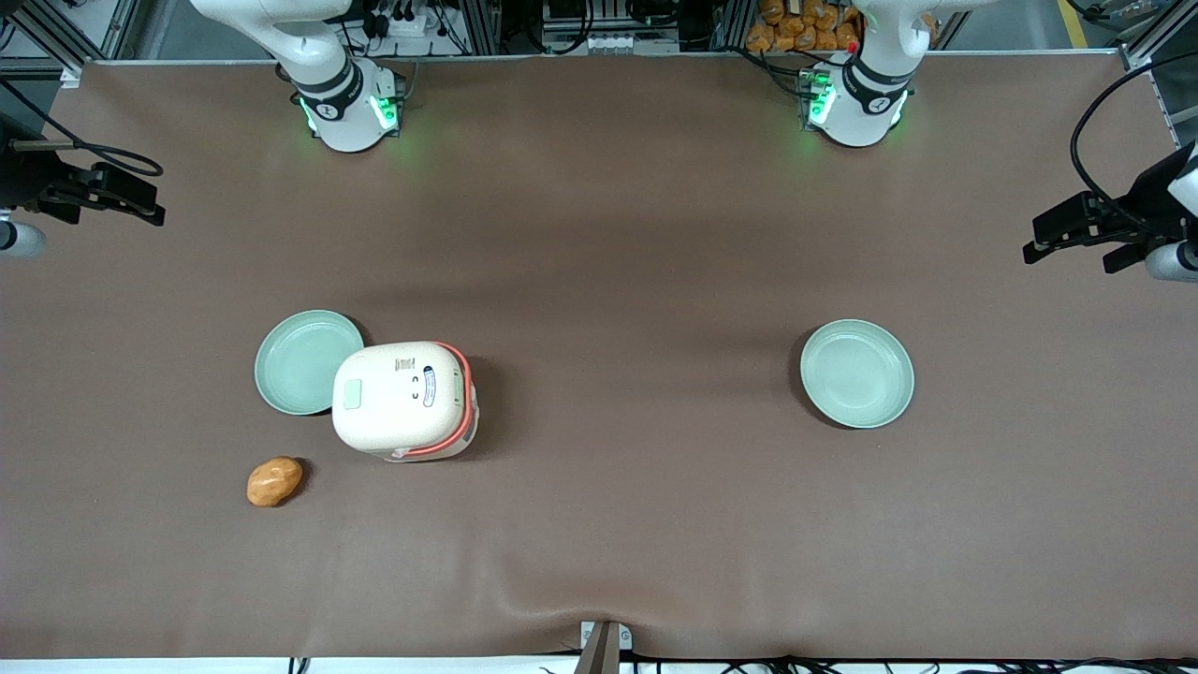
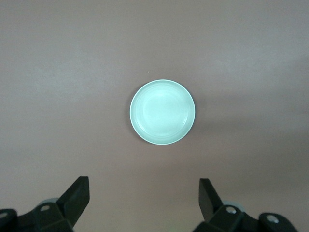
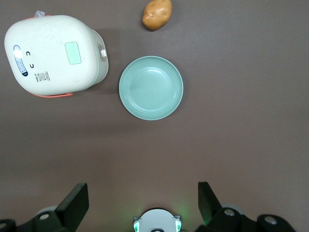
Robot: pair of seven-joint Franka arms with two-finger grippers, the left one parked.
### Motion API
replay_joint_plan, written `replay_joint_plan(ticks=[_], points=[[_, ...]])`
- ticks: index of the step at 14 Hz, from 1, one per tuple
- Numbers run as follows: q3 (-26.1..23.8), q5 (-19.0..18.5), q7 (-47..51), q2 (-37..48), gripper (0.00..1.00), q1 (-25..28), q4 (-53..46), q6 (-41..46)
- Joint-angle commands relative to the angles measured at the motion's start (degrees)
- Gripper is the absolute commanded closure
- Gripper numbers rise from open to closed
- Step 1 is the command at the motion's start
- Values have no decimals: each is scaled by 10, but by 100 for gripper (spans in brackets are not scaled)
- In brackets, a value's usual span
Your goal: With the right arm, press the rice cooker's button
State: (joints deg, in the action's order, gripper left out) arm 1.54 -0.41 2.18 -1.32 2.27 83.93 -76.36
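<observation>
The rice cooker (image 1: 402, 401) is cream-white with a salmon-pink band and stands upright with its lid shut. A pale green square panel (image 1: 352, 394) sits on the lid. The cooker also shows in the right wrist view (image 3: 53, 53), with the panel (image 3: 72, 52) facing up. My right gripper (image 1: 140, 201) hangs open and empty at the working arm's end of the table, well off from the cooker and farther from the front camera than it. In the right wrist view the gripper (image 3: 142, 200) holds its black fingers (image 3: 77, 199) wide apart above bare table.
A pale green plate (image 1: 309, 362) lies close to the cooker on the working arm's side and also shows in the right wrist view (image 3: 151, 87). A potato (image 1: 274, 481) lies nearer the front camera. A second plate (image 1: 856, 373) lies toward the parked arm's end.
</observation>
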Motion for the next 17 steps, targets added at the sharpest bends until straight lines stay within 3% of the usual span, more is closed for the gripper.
replay_joint_plan(ticks=[1, 8, 17], points=[[-1, 10, 0, 14, 0, 1, 7, 5], [-1, 11, -7, 9, 0, 1, 3, 2], [-1, 2, -10, -27, 0, 56, -4, 2]])
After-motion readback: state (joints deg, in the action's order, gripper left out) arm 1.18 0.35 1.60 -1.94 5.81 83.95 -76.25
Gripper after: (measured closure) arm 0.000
